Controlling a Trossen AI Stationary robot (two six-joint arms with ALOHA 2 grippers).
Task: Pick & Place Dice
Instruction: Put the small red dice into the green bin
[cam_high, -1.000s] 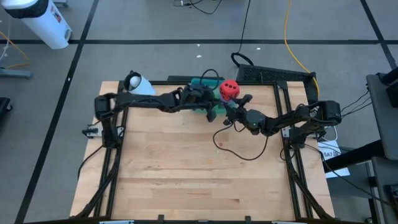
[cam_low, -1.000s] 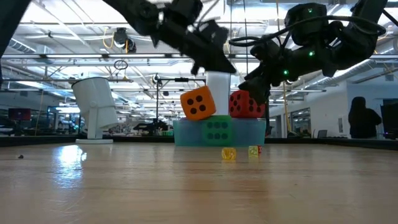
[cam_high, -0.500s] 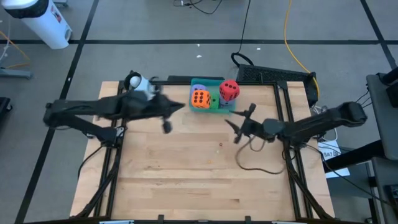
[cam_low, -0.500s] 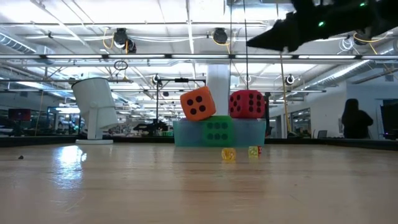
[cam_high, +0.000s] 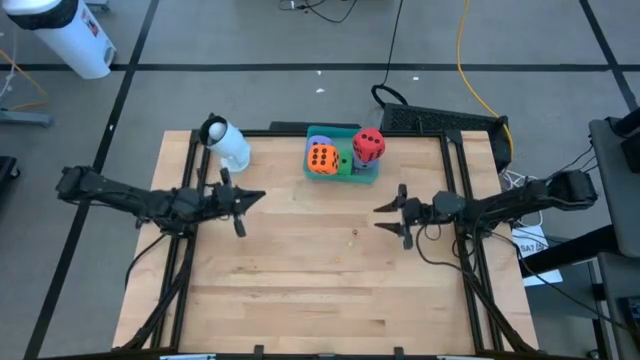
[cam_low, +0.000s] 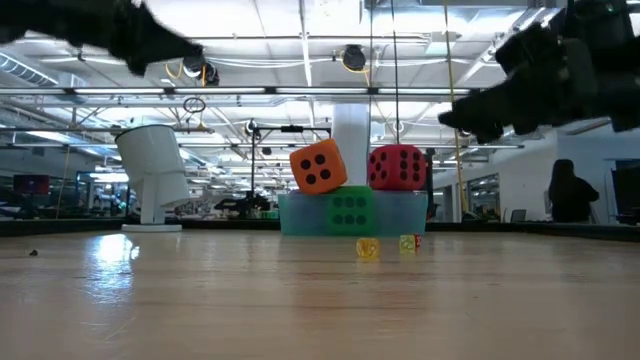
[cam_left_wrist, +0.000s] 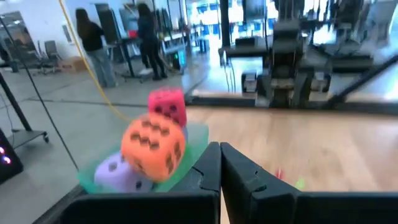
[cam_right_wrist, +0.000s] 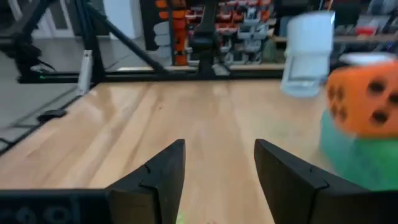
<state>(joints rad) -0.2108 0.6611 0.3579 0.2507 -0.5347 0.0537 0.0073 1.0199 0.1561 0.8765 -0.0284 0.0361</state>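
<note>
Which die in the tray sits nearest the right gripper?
The red die. It tops the pile on the side toward the right gripper; the orange die sits on the far side, nearer the left arm.

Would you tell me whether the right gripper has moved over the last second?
Yes. In the high view the right gripper has pulled back from the teal tray toward the table's right edge, empty and open.

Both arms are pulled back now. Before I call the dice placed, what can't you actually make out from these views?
- Second purple die: only part of it shows, under the red die; orange die and red die cover the rest of the tray.
- Green die: lower part seen only through the tray wall.
- Tiny coloured bits on the table: too small to identify.
- Left claw, right claw: hold nothing.
</note>
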